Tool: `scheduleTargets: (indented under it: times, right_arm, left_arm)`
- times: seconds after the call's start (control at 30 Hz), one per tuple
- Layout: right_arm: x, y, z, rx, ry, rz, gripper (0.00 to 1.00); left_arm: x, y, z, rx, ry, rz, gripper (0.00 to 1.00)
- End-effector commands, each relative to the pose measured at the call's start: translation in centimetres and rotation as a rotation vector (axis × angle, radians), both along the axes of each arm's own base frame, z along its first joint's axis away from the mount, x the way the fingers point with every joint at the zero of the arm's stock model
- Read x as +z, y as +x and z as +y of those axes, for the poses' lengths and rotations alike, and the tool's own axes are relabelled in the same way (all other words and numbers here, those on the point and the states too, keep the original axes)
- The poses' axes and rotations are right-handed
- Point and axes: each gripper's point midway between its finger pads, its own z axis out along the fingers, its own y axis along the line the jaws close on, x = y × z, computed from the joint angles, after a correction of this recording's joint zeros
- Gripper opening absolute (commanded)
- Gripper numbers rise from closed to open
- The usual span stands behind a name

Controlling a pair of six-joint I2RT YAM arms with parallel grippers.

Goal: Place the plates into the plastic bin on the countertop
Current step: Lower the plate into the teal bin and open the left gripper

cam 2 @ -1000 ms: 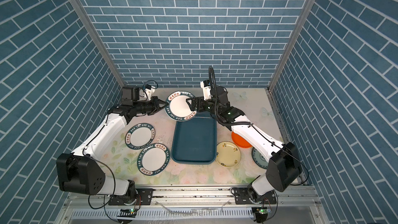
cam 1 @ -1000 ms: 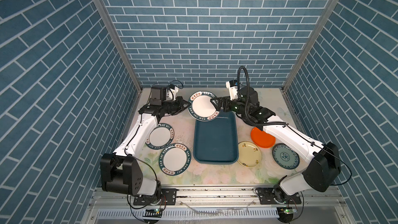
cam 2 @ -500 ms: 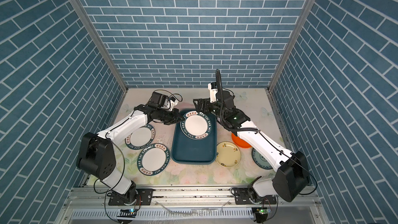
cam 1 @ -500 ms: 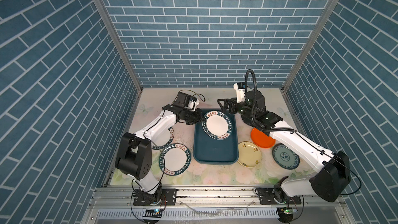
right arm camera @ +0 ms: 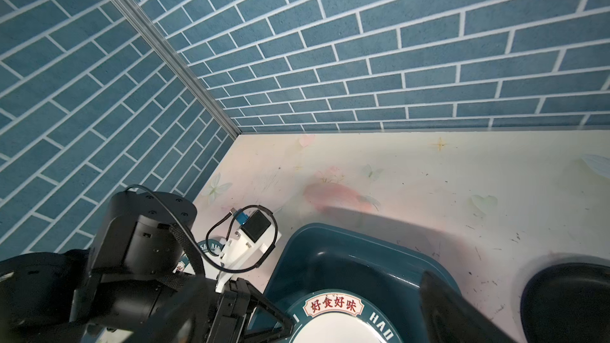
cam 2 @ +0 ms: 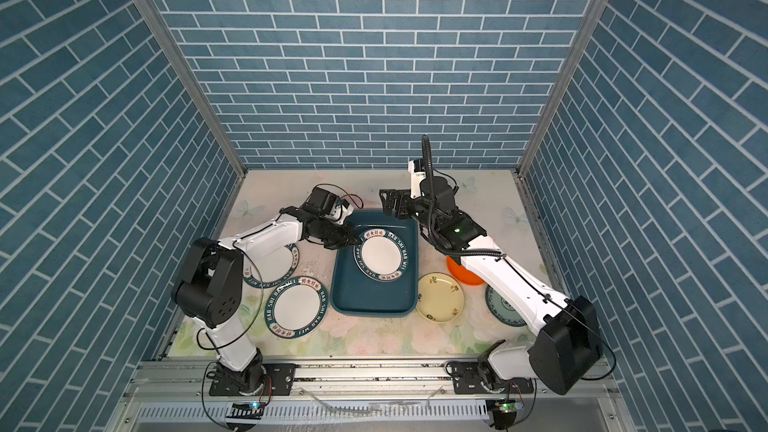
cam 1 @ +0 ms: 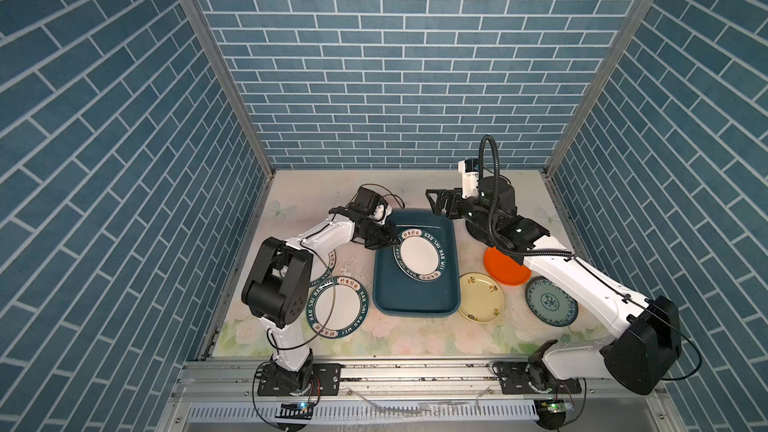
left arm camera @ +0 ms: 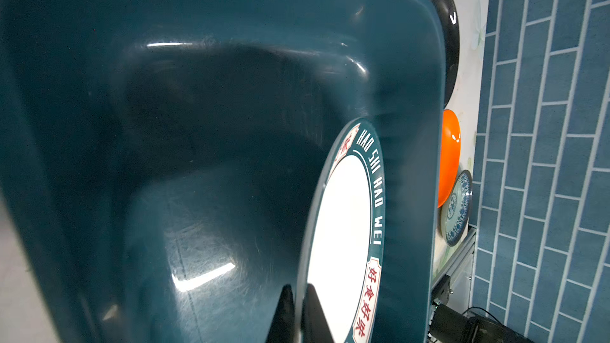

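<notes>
We judge the task to be at its first placement. One white plate with a dark-green lettered rim (cam 1: 419, 253) is inside the plastic bin (cam 1: 415, 305), but the left gripper (cam 1: 384, 238) has not let it go. In the left wrist view its fingers (left arm camera: 285, 311) are pinched shut on the plate's left edge. The plate lies over the far half of the bin, closer to the right wall, with the near half bare. It looks tilted, the gripped edge higher, and we cannot tell whether its far side touches the bin floor. The right gripper (cam 1: 434, 201) hangs above the bin's far right corner with its jaws spread wide and nothing between them. Six plates are left on the countertop (cam 1: 415, 334). Left of the bin are two more white lettered plates, one near (cam 1: 337, 310) and one partly under the left arm (cam 2: 274, 265). Just right of the bin's near corner is the cream-yellow plate (cam 1: 482, 303). Farther right are the orange plate (cam 1: 505, 270), partly under the right arm, and the blue-patterned plate (cam 1: 550, 302). The black plate (left arm camera: 449, 44) shows clearly only in the wrist views, just beside the bin's far right corner. The held plate is glossy, with a plain white centre and a band of red and white lettering, and its thin rim gives the fingers only a narrow hold.
</notes>
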Motion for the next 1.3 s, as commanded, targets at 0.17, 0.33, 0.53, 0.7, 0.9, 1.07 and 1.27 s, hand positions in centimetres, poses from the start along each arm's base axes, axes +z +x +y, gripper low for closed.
scheduleTargets:
  times: [0.17,0.33,0.53,0.7,0.9,1.07,1.27]
  right_arm:
    - [0.8,0.4,-0.9,-0.035,0.008,-0.031,0.99]
    - [0.7,0.7,-0.9,-0.041,0.011,-0.026,0.99]
    - [0.6,0.8,-0.9,-0.048,0.013,-0.027,0.99]
    - [0.4,1.0,-1.1,-0.055,0.011,-0.022,0.98]
    - [0.2,1.1,-1.1,-0.055,0.011,-0.017,0.99]
    - [0.1,1.3,-1.1,-0.060,0.008,-0.014,0.99]
    - [-0.3,1.8,-0.1,-0.030,-0.001,-0.001,0.98]
  left_arm:
    - [-1.7,0.2,-0.9,-0.020,-0.007,0.003,0.00]
    - [-2.3,0.2,-0.6,-0.031,0.033,0.004,0.11]
    - [-2.5,0.3,-0.4,-0.022,0.052,0.012,0.26]
    - [-2.7,0.3,-0.1,-0.014,0.081,0.021,0.34]
    - [-1.3,0.7,-0.1,-0.007,0.101,-0.027,0.57]
    - [3.0,1.3,-0.6,-0.022,0.078,-0.146,0.72]
    - [9.0,1.7,0.3,0.000,0.033,-0.279,0.85]
